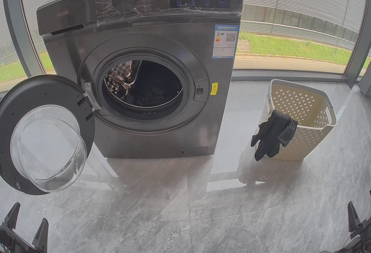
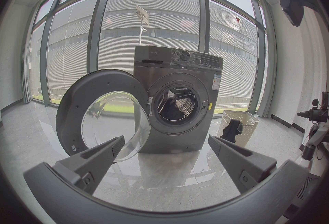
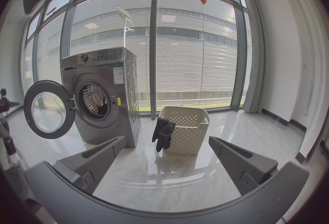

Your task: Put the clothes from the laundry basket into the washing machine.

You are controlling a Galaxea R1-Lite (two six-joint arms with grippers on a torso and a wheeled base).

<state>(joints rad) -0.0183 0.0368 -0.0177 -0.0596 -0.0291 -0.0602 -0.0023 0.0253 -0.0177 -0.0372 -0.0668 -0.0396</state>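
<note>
Nearest to you, the left gripper (image 2: 165,139) has its fingers spread wide and carries nothing. The right gripper (image 3: 166,139) is the same, and both hang low over the grey floor (image 1: 193,195), well apart from the work.

Next comes the round door (image 1: 42,138) of the washing machine (image 1: 216,110), swung fully open on the robot's left, so the drum (image 1: 143,83) is free to load. Something dark seems to lie inside the drum, but I cannot tell whether it is cloth or shadow.

To the right of the machine stands the laundry basket (image 1: 309,141), with one dark garment (image 1: 272,134) hanging over its near rim. I judge that this piece is left to move, and no grasp has begun (the door step is done).

As for writing, the machine carries a blue-topped label (image 1: 225,41), a small yellow sticker (image 1: 213,88) and a logo (image 1: 62,14). Their print is too small to read.
</note>
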